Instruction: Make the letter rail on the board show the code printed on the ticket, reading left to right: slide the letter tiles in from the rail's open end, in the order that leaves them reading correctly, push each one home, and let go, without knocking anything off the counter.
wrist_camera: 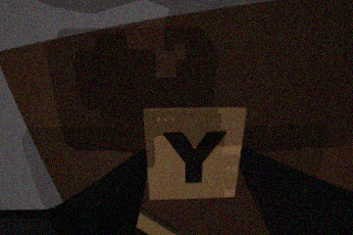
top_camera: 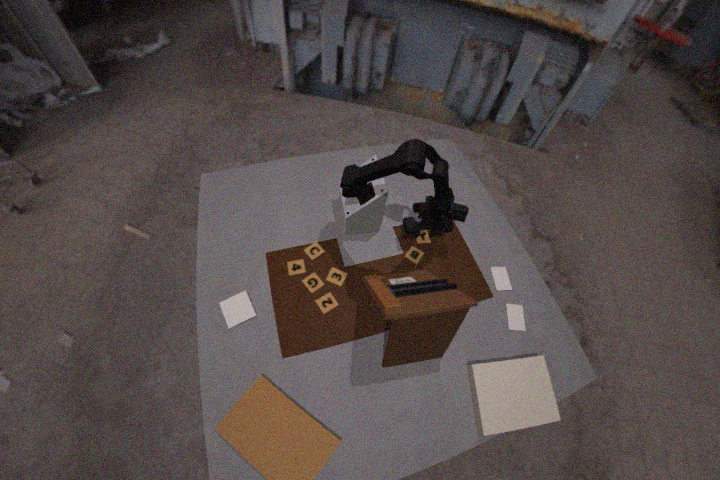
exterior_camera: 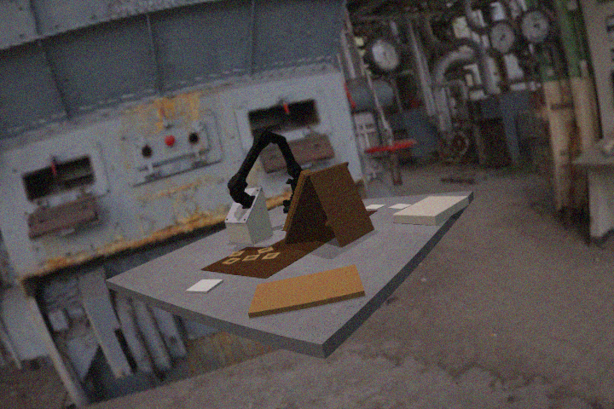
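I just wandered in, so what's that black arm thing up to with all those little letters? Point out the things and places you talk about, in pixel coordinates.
The arm's gripper (top_camera: 423, 229) (wrist_camera: 194, 164) is pinching a small wooden tile marked Y (top_camera: 424, 236) (wrist_camera: 194, 183). The aim is to spell a ticket's code on the black rail (top_camera: 423, 288) of the slanted board (top_camera: 440, 301) (exterior_camera: 295, 202). No tile shows in the rail. A B tile (top_camera: 413, 254) lies nearby, and five others lie at the brown mat's (top_camera: 298, 331) (exterior_camera: 264, 272) other end.

Tiles (top_camera: 312, 282) (exterior_camera: 251, 256) beside the board (top_camera: 429, 300) (exterior_camera: 344, 202)
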`<state>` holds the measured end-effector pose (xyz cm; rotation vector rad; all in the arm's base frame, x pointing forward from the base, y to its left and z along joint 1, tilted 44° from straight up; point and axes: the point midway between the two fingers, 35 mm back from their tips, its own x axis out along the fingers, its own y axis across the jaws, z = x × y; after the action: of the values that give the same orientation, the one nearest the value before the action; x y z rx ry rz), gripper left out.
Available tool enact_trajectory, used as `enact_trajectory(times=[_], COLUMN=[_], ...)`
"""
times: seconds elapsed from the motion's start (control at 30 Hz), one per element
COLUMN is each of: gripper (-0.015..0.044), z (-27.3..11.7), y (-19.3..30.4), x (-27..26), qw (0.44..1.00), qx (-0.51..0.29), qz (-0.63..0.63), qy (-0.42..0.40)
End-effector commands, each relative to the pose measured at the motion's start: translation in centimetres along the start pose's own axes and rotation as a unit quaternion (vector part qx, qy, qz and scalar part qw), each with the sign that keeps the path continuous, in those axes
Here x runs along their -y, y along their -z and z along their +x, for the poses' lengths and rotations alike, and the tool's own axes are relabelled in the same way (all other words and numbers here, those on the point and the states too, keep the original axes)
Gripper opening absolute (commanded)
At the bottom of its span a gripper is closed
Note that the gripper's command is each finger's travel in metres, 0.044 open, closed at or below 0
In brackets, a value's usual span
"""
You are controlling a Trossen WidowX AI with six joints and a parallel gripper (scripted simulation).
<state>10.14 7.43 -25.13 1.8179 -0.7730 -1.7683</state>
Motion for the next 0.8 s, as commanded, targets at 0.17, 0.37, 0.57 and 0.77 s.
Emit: enact_trajectory(times=[0.17, 0.37, 0.57, 0.77], gripper=[0.0000, 0.0000, 0.0000, 0.0000], z=[-0.36, -0.42, -0.47, -0.53], y=[0.00, -0.05, -0.10, -0.15], x=[-0.01, -0.12, -0.23, -0.33], qw=[1.000, 1.000, 1.000, 1.000], qx=[0.000, 0.000, 0.000, 0.000], qz=[0.005, 0.005, 0.005, 0.005], qy=[0.005, 0.005, 0.005, 0.005])
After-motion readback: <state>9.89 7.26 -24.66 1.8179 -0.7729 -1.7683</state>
